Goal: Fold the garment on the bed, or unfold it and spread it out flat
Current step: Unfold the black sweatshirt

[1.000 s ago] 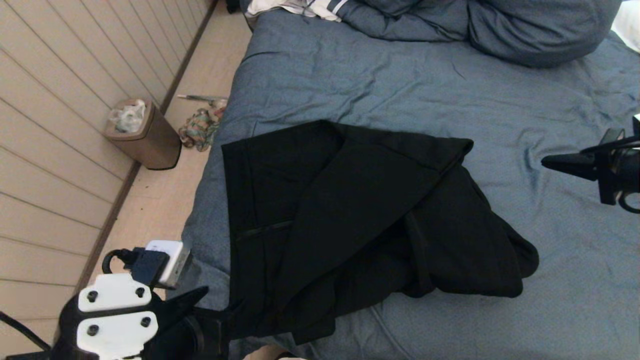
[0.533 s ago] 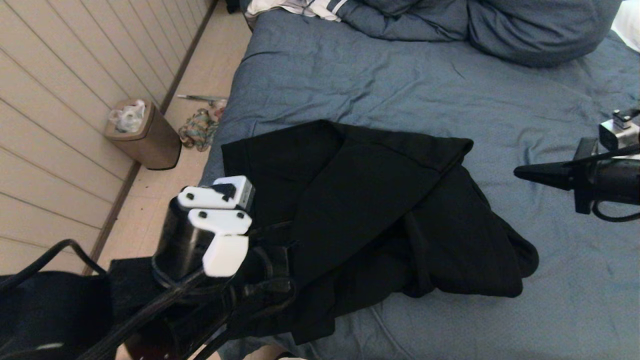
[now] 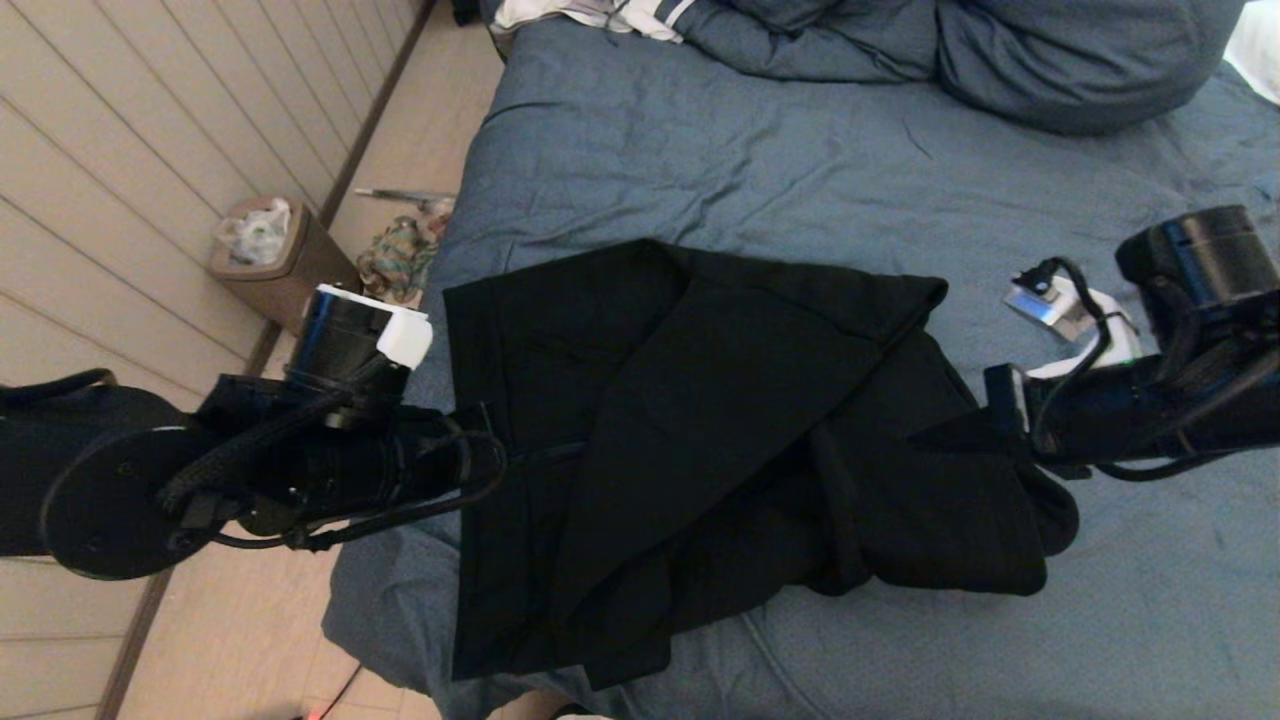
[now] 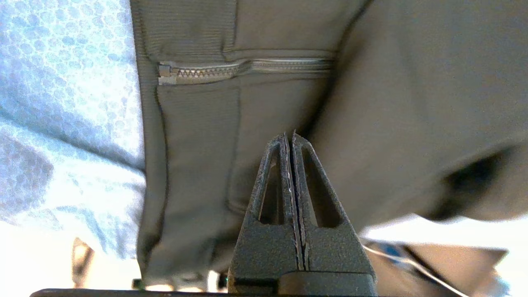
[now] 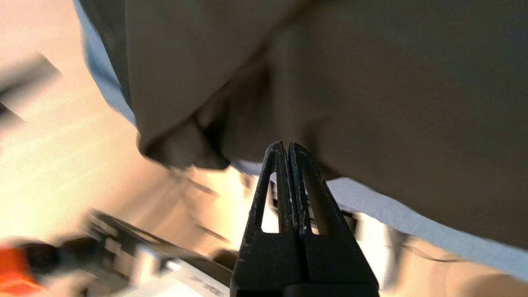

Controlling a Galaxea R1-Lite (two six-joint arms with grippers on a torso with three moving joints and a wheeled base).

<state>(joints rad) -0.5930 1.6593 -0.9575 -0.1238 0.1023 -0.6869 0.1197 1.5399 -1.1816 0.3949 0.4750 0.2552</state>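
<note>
The garment (image 3: 720, 430), a black zip sweatshirt, lies partly folded and rumpled on the slate-blue bed (image 3: 800, 170). My left gripper (image 3: 530, 455) reaches in from the left over the ribbed hem, close to the zipper's end (image 4: 247, 68). In the left wrist view its jaws (image 4: 288, 138) are shut together with no cloth between them, just above the fabric. My right gripper (image 3: 925, 432) comes in from the right over the bunched right part of the garment. In the right wrist view its jaws (image 5: 287, 145) are also shut and empty, close to a garment edge (image 5: 371, 103).
Blue pillows (image 3: 1060, 60) and a white striped cloth (image 3: 600, 15) lie at the bed's far end. A brown bin (image 3: 285, 265) and a colourful bundle (image 3: 398, 255) sit on the floor by the panelled wall on the left. The bed's near edge runs just below the garment.
The left arm swung from the near left corner up to the middle of the hem and its jaws shut. The right arm moved in from the right edge onto the garment.
</note>
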